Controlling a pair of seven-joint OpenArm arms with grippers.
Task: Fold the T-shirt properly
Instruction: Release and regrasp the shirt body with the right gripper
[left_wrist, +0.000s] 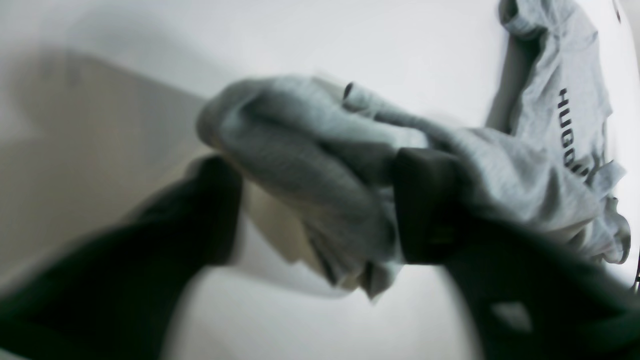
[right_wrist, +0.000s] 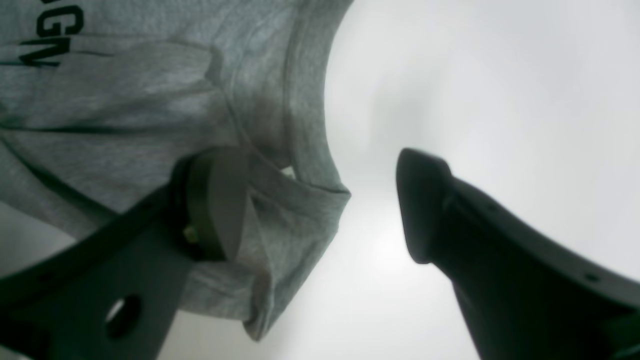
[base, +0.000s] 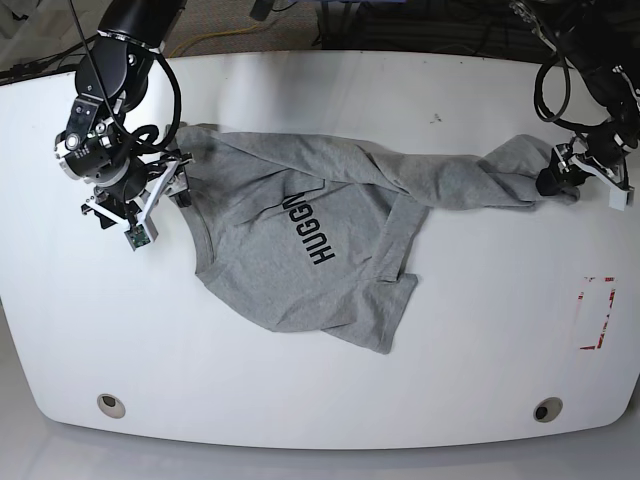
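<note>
The left gripper (left_wrist: 320, 200) has a bunch of the T-shirt (base: 300, 240) between its fingers, but I cannot tell if it is squeezing tight or letting go. If the hold is loose, the cloth can slip out and flop in a heap. The right gripper (right_wrist: 320, 205) is wide open at the shirt's edge, holding nothing. The shirt lies crumpled on the white table (base: 320, 400), one part pulled long and twisted, so a hard tug may bunch it more.
</note>
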